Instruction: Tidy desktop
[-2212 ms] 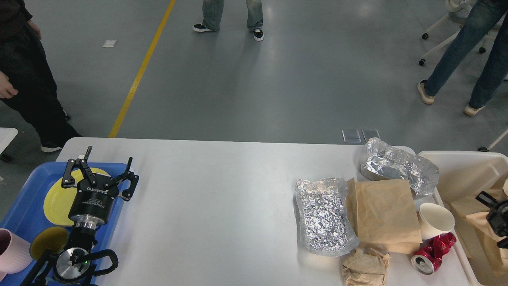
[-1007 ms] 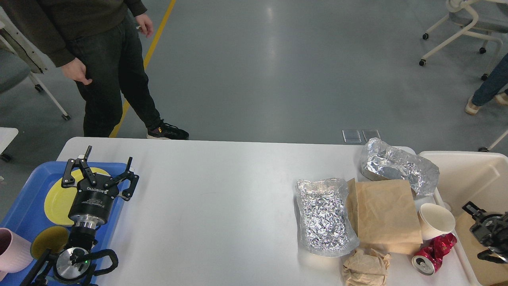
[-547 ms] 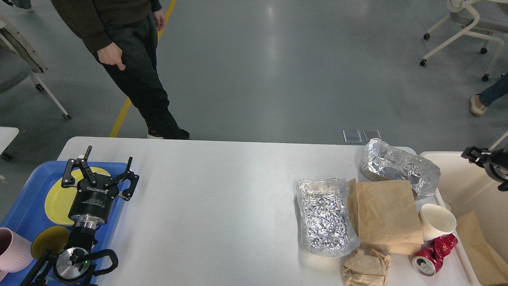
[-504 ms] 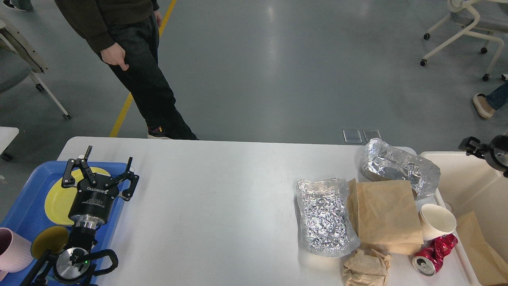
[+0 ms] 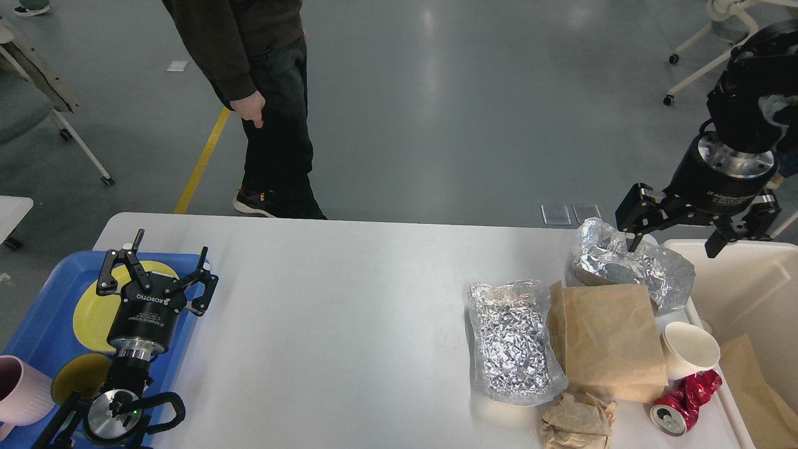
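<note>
- Right gripper point(image 5: 674, 244): your black two-finger pincer hangs over the far right corner, fingers spread wide and holding nothing. One fingertip sits high above the crumpled silver foil tray point(image 5: 633, 266); the other is over the rim of the cream-coloured plastic bin point(image 5: 735, 249).
- Risk at the pincer: judged from this pose, a straight descent could catch the bin rim with the outer finger, or crush the thin foil wall so that it slips free instead of lifting.
- Nearby litter: a flat brown paper bag point(image 5: 614, 340) touches the foil tray's near edge and overlaps a flattened silver foil pouch point(image 5: 514, 340). Dragging one would likely shift the others.
- Near right edge: a white paper cup point(image 5: 689, 350) lies tipped beside a crushed red drinks can point(image 5: 682, 402) and a crumpled brown paper wad point(image 5: 576, 424). A careless sweep could roll the can off the edge.
- Desktop point(image 5: 349, 324): the wide matte white tabletop fills the lower half of the view, with litter crowded on its right side.
- Left gripper point(image 5: 156, 265): your other pincer is released, empty, above a yellow round plate point(image 5: 93, 312) in the blue plastic tray point(image 5: 37, 330).
- A person in dark clothing point(image 5: 274, 93) stands close to the far edge; wide arm swings there carry a collision risk.
</note>
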